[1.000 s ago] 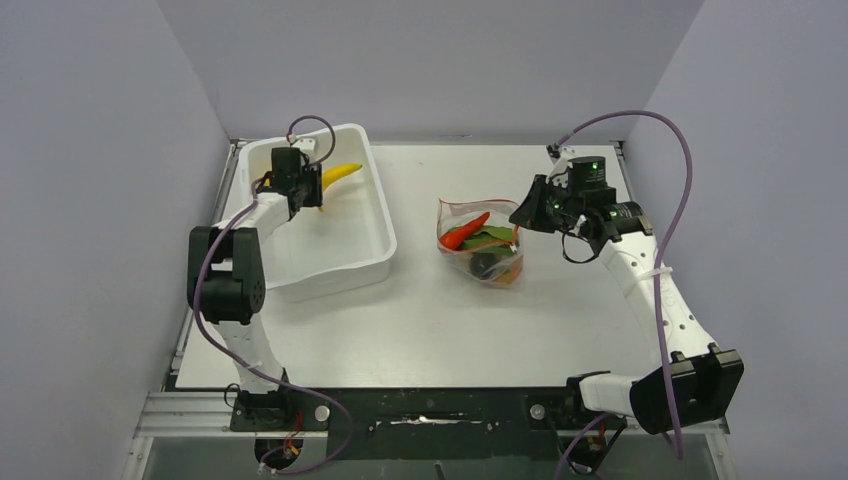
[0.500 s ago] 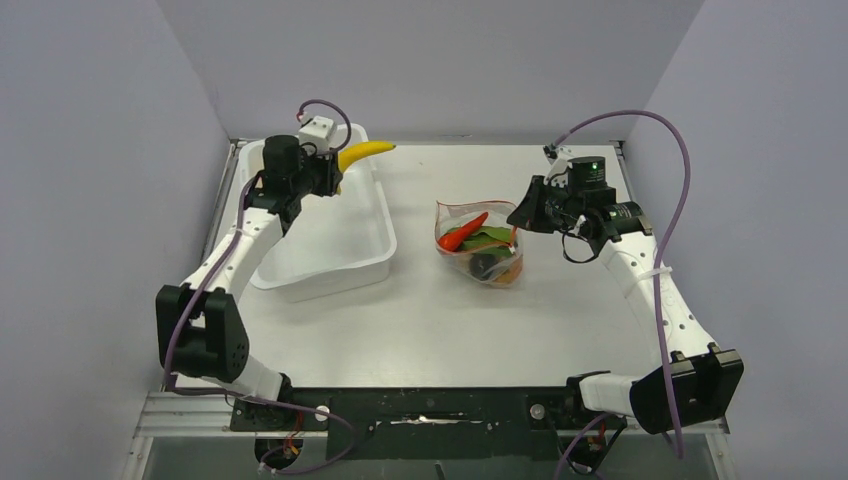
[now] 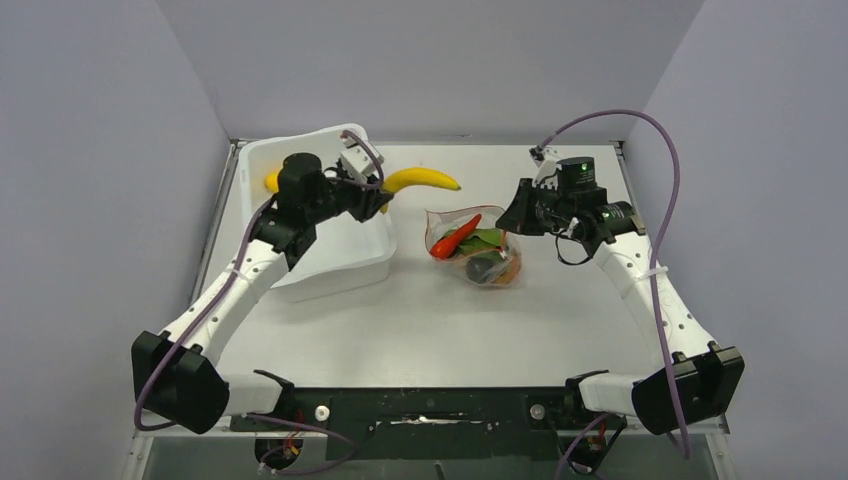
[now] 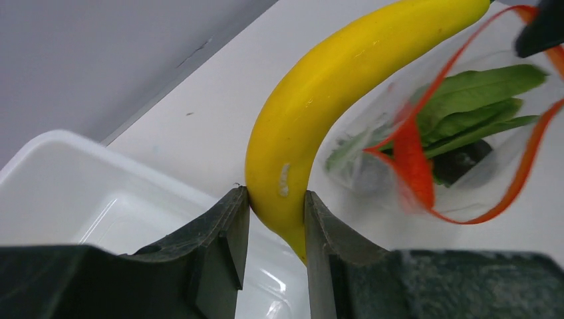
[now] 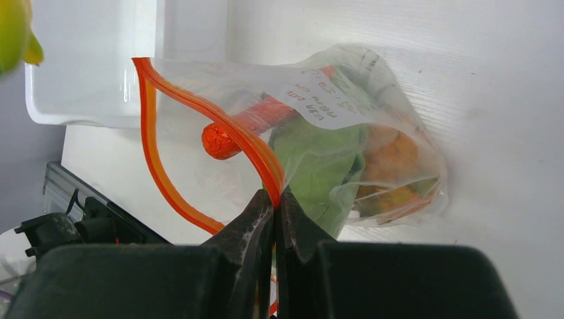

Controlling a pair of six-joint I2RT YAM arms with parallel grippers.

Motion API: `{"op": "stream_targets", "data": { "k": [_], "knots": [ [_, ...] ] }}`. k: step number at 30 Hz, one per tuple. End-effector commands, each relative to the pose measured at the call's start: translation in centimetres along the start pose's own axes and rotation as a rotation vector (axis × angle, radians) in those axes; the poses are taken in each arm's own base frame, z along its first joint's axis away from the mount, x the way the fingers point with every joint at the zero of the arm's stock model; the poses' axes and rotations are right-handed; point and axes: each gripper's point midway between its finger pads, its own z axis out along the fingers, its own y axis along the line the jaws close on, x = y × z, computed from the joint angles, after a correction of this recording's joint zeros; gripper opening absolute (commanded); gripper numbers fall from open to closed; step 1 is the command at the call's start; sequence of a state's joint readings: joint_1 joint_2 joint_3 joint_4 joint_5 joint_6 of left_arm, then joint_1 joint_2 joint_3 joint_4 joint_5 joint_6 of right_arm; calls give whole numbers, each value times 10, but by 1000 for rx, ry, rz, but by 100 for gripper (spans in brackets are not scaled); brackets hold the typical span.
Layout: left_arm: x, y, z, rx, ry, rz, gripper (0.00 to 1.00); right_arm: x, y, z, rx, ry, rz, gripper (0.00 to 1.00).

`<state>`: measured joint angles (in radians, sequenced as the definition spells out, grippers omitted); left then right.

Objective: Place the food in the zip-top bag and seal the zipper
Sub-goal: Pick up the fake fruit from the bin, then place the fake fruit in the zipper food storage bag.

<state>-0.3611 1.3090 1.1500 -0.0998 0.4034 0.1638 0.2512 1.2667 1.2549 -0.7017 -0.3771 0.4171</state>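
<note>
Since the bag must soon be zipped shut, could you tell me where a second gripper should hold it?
I'd pinch the zipper at the mouth's free corner, opposite the right gripper, coming from the tub side. That strip stands as an open loop; the bag elsewhere is slack film.

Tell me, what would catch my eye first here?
The bright yellow banana, pinched in the left hand, hangs between the white tub and the clear bag. The right hand pinches the bag's red zipper, mouth open, with a red chili and green leaves inside.
</note>
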Motion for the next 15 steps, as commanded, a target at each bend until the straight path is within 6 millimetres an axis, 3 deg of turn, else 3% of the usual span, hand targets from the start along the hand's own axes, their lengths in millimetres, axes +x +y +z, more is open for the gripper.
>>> {"op": "stream_targets", "data": {
  "k": [1, 6, 15],
  "knots": [
    [-41, -74, -4, 267, -172, 162, 10, -27, 34, -11, -101, -80, -77, 0],
    [-31, -111, 4, 366, -153, 248, 10, -22, 40, -10, -124, -61, -78, 0],
    [-15, -111, 14, 332, -47, 244, 9, -21, 41, -16, -121, -89, -78, 0]
  ]
}}
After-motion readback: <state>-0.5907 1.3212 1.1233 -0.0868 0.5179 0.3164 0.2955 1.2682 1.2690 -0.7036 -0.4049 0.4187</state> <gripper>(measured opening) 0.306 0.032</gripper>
